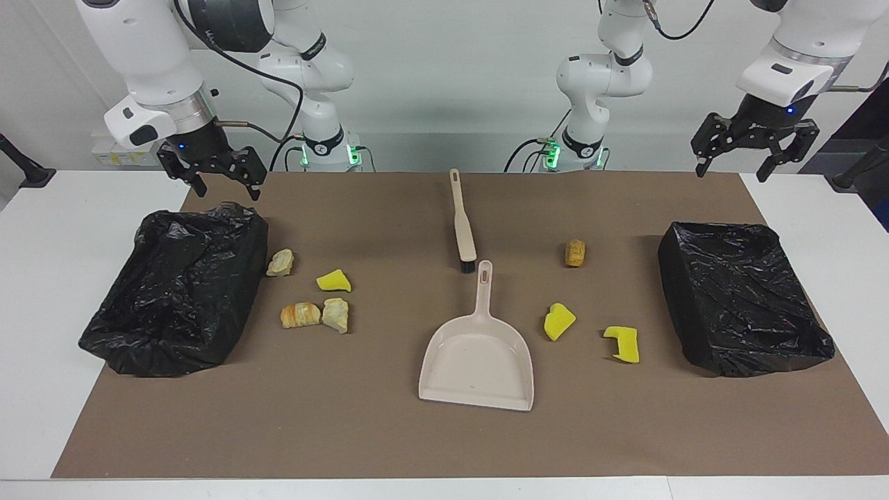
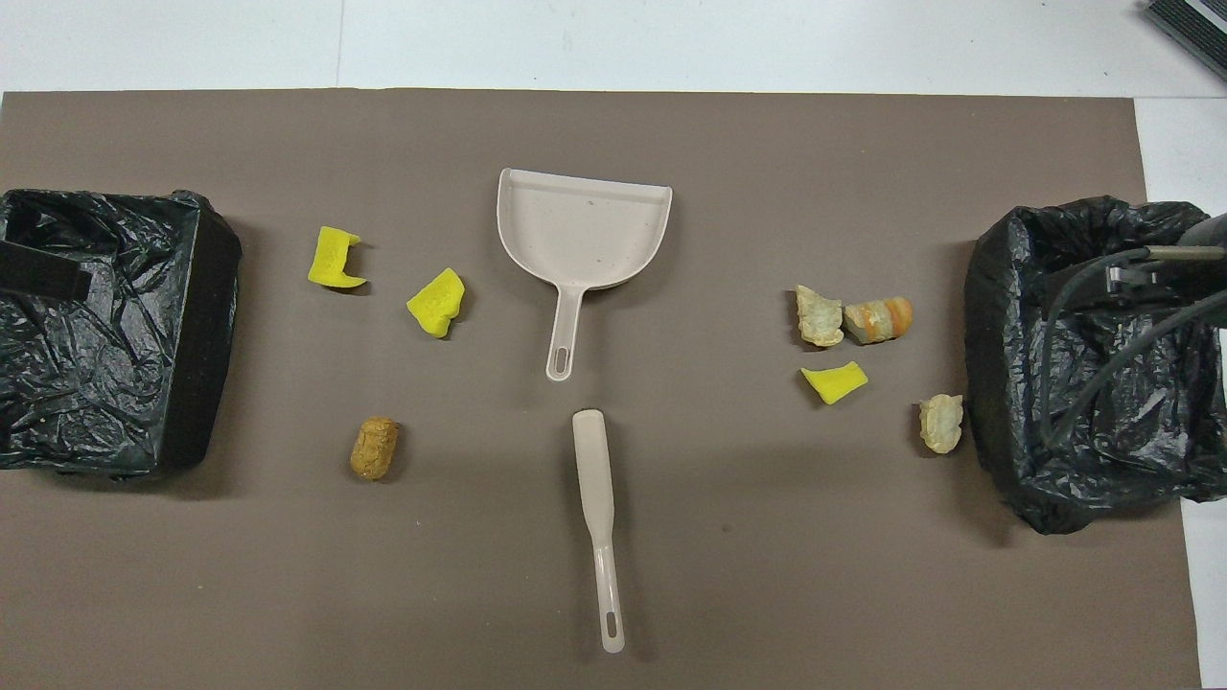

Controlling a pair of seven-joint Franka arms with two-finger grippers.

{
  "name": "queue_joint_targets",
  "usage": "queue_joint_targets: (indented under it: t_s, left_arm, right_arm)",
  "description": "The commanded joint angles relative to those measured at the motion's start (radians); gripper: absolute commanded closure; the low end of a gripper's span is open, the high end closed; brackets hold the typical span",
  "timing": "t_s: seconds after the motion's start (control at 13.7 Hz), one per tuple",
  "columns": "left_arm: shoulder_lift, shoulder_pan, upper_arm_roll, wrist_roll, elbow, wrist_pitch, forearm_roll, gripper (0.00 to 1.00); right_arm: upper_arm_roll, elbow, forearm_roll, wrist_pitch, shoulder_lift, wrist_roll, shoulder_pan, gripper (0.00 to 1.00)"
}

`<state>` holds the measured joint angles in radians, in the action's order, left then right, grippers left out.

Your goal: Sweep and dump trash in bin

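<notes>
While both hands hang open and empty, the trash (image 1: 334,280) lies below. The left hand (image 1: 755,148) is over one bin (image 1: 743,298), the right hand (image 1: 217,173) over the other bin (image 1: 177,292).

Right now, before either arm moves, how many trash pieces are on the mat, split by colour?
Yellow sponge chunks: 3
Tan or orange-brown lumps: 4
Total: 7

The white table (image 1: 42,292) is covered by a brown mat (image 1: 389,437). Two bag-lined bins (image 1: 177,288), a dustpan (image 1: 479,354), a brush (image 1: 462,222) and seven scraps (image 1: 333,280) are laid on it.
</notes>
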<state>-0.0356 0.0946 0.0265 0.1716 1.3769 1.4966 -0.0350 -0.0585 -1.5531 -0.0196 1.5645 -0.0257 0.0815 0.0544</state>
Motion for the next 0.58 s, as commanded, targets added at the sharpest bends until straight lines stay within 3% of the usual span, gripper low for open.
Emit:
queue_joint_targets:
  t_s: [0.0, 0.51]
  left_arm:
    - [-0.001, -0.007, -0.007, -0.011, -0.004, 0.005, -0.016, 0.0]
    - [0.002, -0.006, -0.007, -0.009, 0.001, -0.001, -0.017, 0.0]
  right_arm:
    - [-0.004, -0.019, 0.018, -0.009, 0.015, -0.011, 0.002, 0.0]
    - [-0.007, -0.024, 0.02, -0.014, 0.018, -0.043, -0.001, 0.0]
